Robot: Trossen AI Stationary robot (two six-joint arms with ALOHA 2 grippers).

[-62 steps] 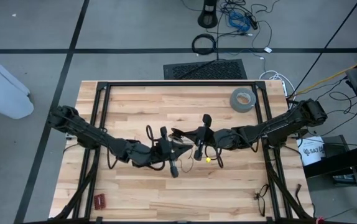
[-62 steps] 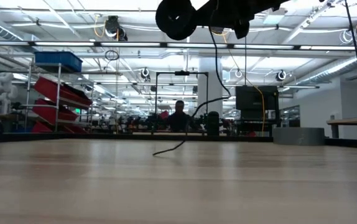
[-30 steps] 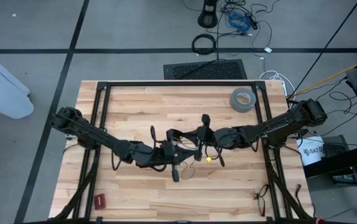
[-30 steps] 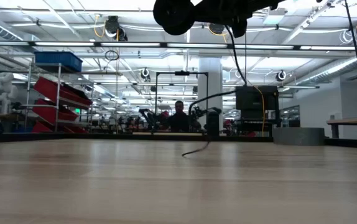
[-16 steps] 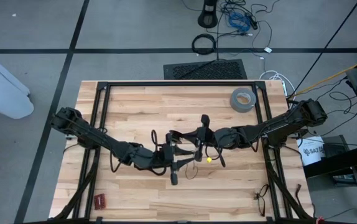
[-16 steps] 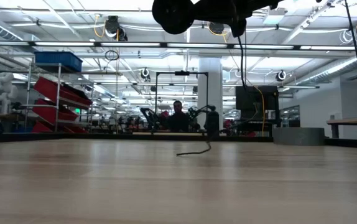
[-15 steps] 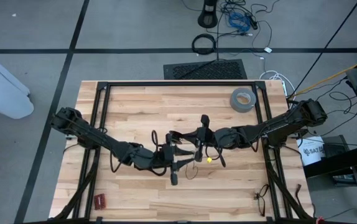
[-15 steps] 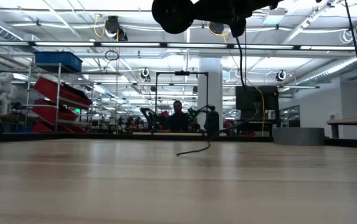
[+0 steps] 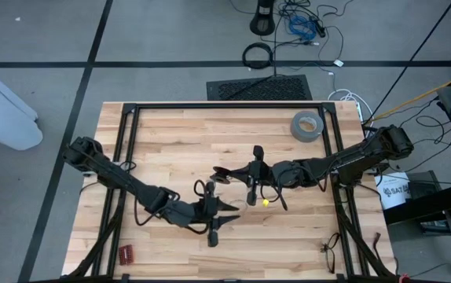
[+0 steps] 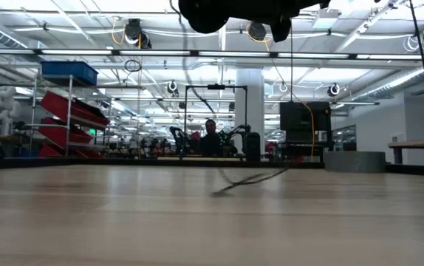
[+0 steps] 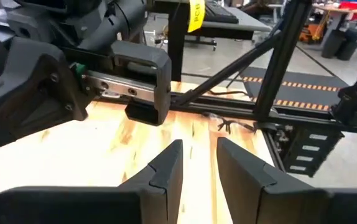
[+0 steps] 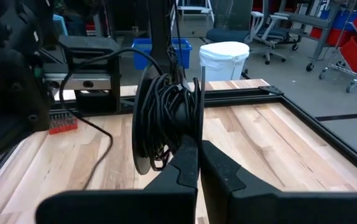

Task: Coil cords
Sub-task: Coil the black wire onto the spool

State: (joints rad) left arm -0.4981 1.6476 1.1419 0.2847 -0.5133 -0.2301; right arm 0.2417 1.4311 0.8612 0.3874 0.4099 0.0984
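Note:
The cords are a thin black wire wound into a coil (image 12: 166,112). The coil stands on edge above the middle of the table, and my right gripper (image 12: 197,149) is shut on it. From above, the coil (image 9: 254,169) shows edge-on at the tip of my right gripper (image 9: 251,176). A loose tail of the wire (image 10: 247,179) lies on the wood below. My left gripper (image 11: 198,146) is open with nothing between its fingers. It hovers on the near side of the coil (image 9: 225,214), apart from it. My right gripper pinches the rim of one side disc of the coil's spool between its two fingers. The fingers come nearly level from the table's right. The coil stands upright on edge, lifted clear of the table, with only its loose tail reaching the wood.
A grey tape roll (image 9: 307,126) lies at the far right of the table. A small red object (image 9: 125,253) sits at the near left and a small dark item (image 9: 329,248) at the near right. Black frame rails (image 9: 225,106) run round the tabletop.
My left gripper has drawn away from the coil toward the table's near edge and sunk a little. The coil has stayed in my right gripper. The loose tail on the table has shifted toward the right and lies flatter.

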